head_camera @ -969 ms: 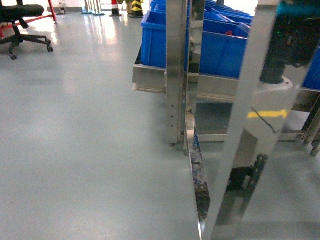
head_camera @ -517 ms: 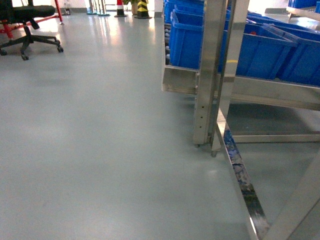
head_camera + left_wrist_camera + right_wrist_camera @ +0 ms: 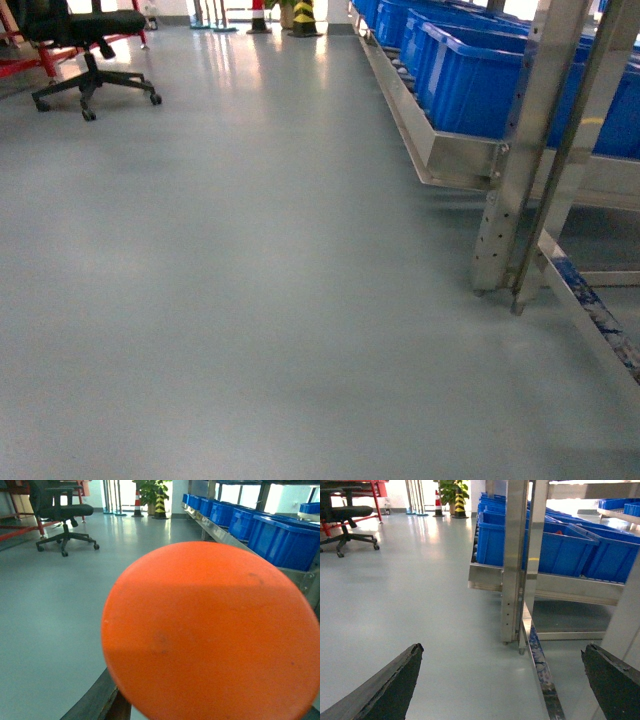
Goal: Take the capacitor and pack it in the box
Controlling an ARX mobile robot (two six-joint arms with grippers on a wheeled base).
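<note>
Filling the left wrist view, an orange disc (image 3: pixel 215 630) is held in the left gripper, its jaws partly open around it; the head view shows neither. The right gripper (image 3: pixel 502 680) gapes wide, empty. Since a second ago the steel rack (image 3: pixel 520 180) with blue bins (image 3: pixel 470 80) slid toward 3 o'clock. Office chair (image 3: pixel 85 40) at 10 o'clock. No pink box appears.

Wide grey floor (image 3: pixel 250 300), glossy with pale light reflections far back. A black office chair (image 3: pixel 85 40) stands top left. Right side, a steel rack (image 3: pixel 520 180) carries blue bins (image 3: pixel 470 85). A striped cone (image 3: pixel 303 15) stands far off.
</note>
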